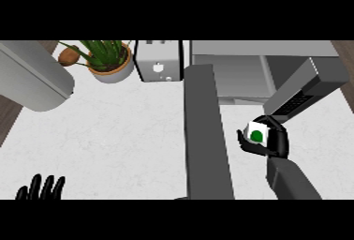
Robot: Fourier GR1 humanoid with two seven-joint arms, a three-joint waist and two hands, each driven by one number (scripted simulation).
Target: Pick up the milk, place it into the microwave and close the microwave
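A white milk carton (258, 132) with a green mark sits in my right hand (271, 141), whose fingers and thumb curl round it. The hand holds it just in front of the open microwave (239, 77), near the control panel side (304, 91) at the right. The microwave's door (206, 133) is swung wide open and reaches toward me, left of the carton. My left hand (41, 188) rests open at the lower left edge, fingers up, far from everything.
A silver toaster (159, 61) stands left of the microwave. A potted green plant (108, 58) and a brown round object (68, 56) sit at the back left. A large grey curved body (31, 77) lies at the far left on the white counter (117, 136).
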